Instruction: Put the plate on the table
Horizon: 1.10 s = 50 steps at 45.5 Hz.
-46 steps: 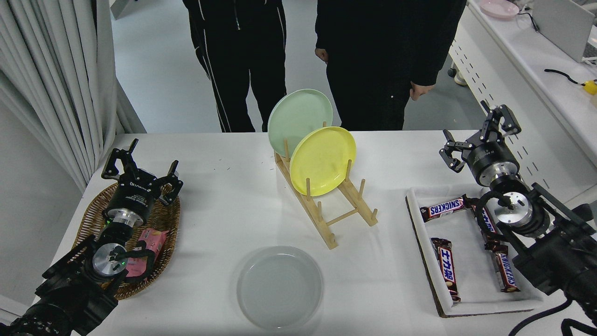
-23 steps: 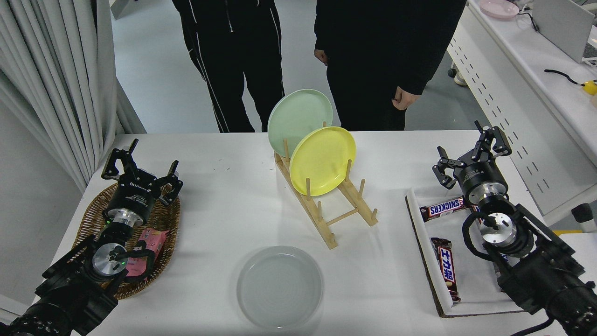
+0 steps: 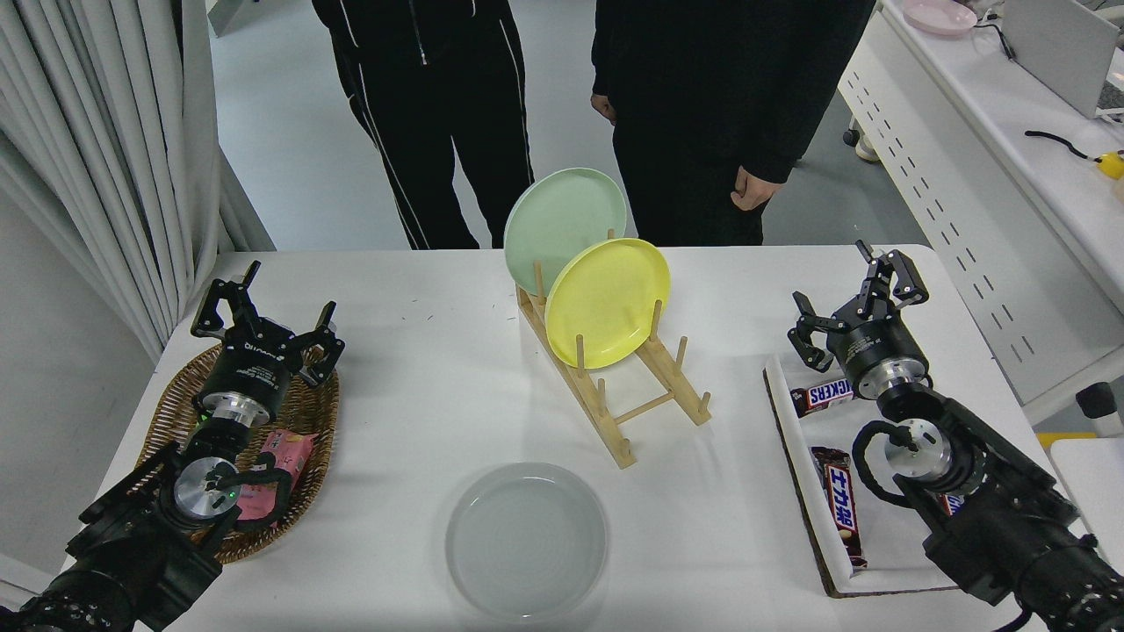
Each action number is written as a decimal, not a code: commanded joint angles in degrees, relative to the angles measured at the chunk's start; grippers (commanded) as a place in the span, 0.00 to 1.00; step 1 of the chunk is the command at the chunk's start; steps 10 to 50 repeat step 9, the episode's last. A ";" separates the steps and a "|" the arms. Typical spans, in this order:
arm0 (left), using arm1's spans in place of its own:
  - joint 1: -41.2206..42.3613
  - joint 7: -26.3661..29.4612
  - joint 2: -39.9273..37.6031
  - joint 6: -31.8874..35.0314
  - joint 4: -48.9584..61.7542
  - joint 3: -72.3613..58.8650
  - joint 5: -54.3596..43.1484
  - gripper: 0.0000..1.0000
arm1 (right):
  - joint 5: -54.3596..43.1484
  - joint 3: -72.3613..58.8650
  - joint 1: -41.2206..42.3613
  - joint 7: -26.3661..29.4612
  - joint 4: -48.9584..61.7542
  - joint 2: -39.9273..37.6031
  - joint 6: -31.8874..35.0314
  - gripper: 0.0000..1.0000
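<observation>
The light grey plate (image 3: pixel 526 539) lies flat on the white table (image 3: pixel 439 369), near its front edge and in the middle. My right gripper (image 3: pixel 853 303) is open and empty, above the far end of the snack tray and well to the right of the plate. My left gripper (image 3: pixel 263 318) is open and empty, parked over the wicker basket at the lower left.
A wooden rack (image 3: pixel 615 386) holds a yellow plate (image 3: pixel 608 301) and a pale green plate (image 3: pixel 562 218) upright. A white tray (image 3: pixel 812 491) with chocolate bars sits at the right. The wicker basket (image 3: pixel 303 421) holds a pink packet. Two people stand at the far side.
My right arm has moved left and toward the table's front, from near the far right corner to over the tray's far end. The people shifted slightly. The grey plate has not moved.
</observation>
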<state>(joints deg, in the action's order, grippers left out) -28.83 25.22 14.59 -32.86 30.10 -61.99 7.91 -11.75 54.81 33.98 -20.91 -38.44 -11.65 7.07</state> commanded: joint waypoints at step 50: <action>0.00 0.00 0.00 -0.01 -0.04 0.03 0.00 1.00 | 0.59 -0.58 0.47 0.00 0.12 0.04 -0.13 1.00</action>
